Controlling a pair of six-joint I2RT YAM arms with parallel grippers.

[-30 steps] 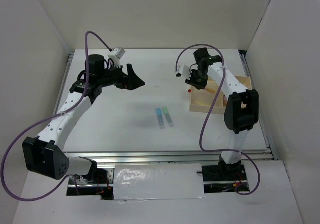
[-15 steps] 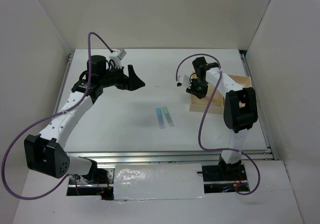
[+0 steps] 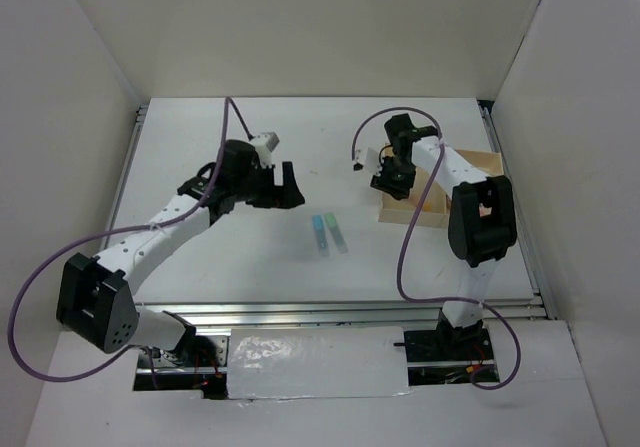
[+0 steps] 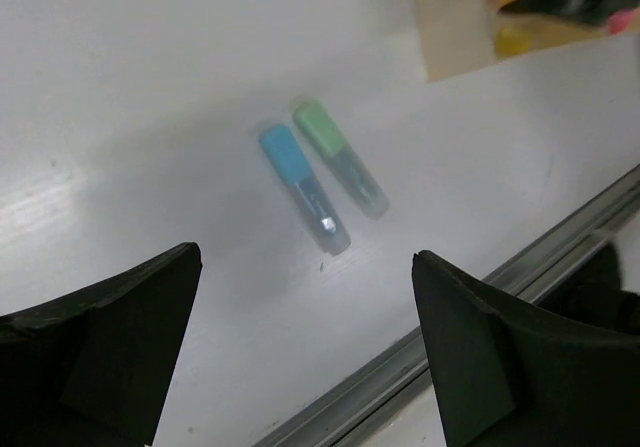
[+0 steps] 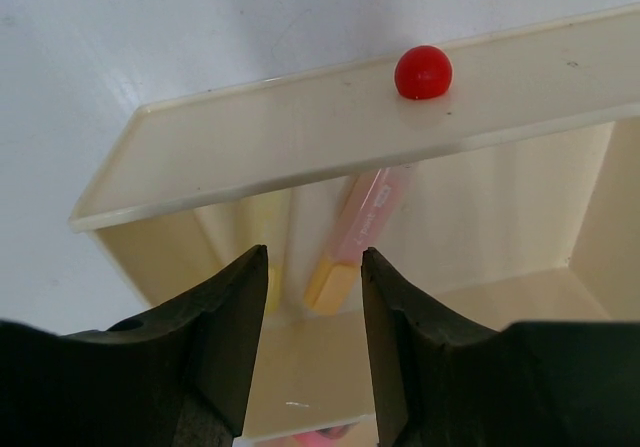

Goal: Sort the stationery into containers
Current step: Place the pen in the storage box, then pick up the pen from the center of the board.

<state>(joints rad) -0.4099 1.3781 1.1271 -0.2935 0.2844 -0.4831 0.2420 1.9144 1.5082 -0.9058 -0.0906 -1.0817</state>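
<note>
A light blue stick (image 3: 320, 233) and a light green stick (image 3: 337, 231) lie side by side mid-table. They also show in the left wrist view, blue (image 4: 300, 187) and green (image 4: 340, 157). My left gripper (image 3: 291, 189) is open and empty, hovering just left of them, its fingertips (image 4: 150, 307) wide apart. The pale wooden tray (image 3: 425, 210) lies at the right. My right gripper (image 3: 391, 180) is open over its left end. Inside the tray (image 5: 250, 137) an orange-capped stick (image 5: 360, 232) leans on a wall, beside a yellow stick (image 5: 268, 272). Something pink (image 5: 330, 435) shows at the bottom.
A tiny red dot (image 5: 422, 71) sits on the tray's rim. A metal rail (image 3: 340, 310) runs along the table's near edge and shows in the left wrist view (image 4: 450, 317). White walls enclose the table on three sides.
My left arm has swung right and toward the table's middle, ending close to the two sticks. My right gripper shifted slightly down over the tray's edge, then stayed still.
</note>
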